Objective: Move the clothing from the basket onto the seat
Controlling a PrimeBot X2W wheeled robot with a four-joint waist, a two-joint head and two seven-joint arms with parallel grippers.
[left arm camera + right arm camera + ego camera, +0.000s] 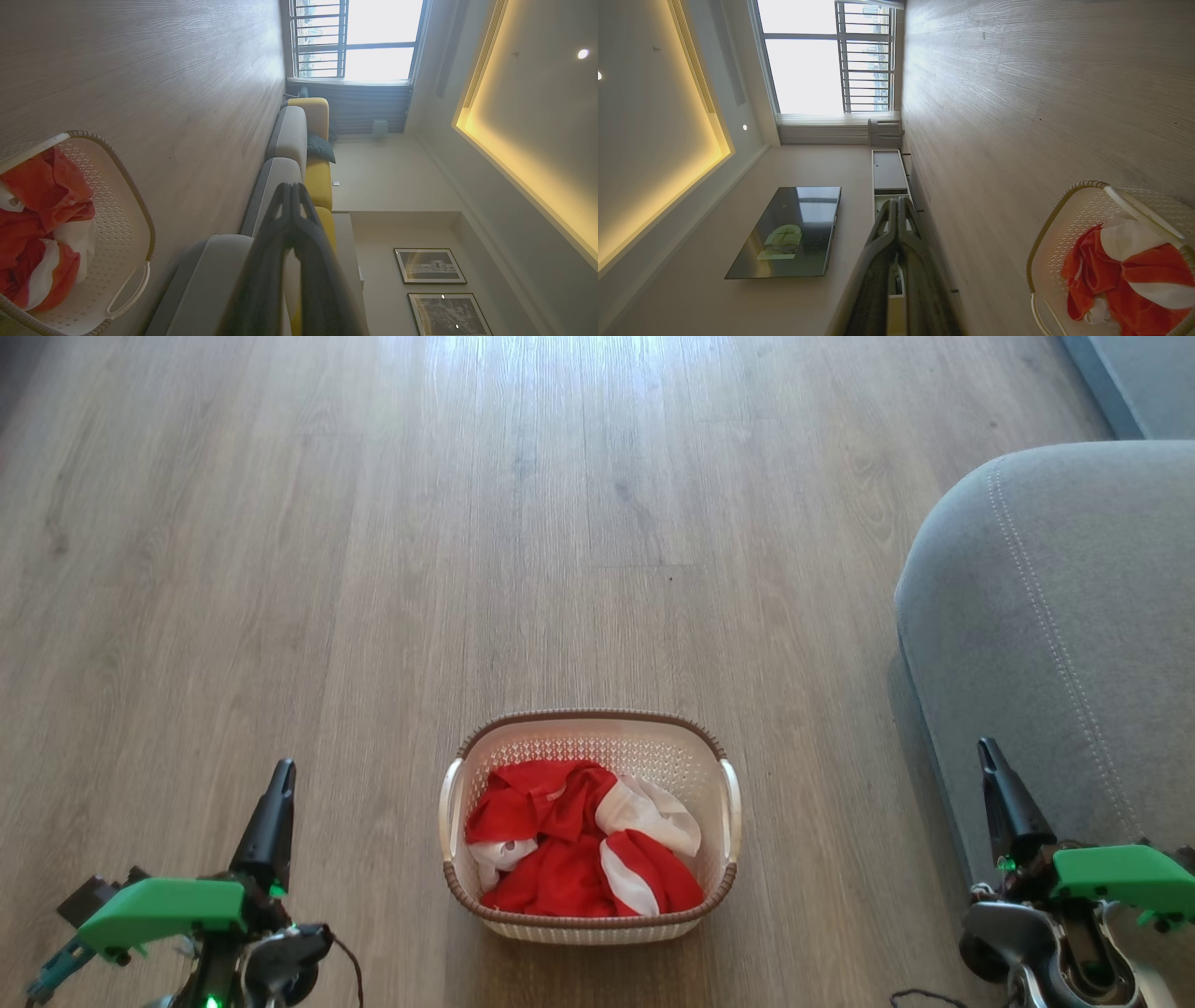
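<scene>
Clothing point(579, 845) down in the basket point(593, 717), folks: red fabric with white panels and stripes, crumpled in one heap, covering most of the bottom, all of it within the brown rim. Basket flat on the wood floor point(373, 569), dead centre ahead, white handles out to either side.

Over to the right, the seat point(1055, 616): grey cushion, rounded corner, double line of pale stitching, near the basket with a strip of floor between.

Left gripper point(283, 770) low at the left, well apart from the basket, pointing up the head view. Seen from its wrist, two dark fingers point(266, 270) pressed together at the tips, clenched on nothing. Right gripper point(985, 747) low at the right, in front of the seat's edge, likewise pinched closed at the tips, nothing held.

From the left wrist: a long sofa point(317, 177) with yellow backs, a bright window point(378, 42), two framed pictures point(430, 266) on the wall. From the right wrist: a dark screen point(789, 231) on the wall, a low cabinet point(887, 170) by it, the basket off at the lower right.
</scene>
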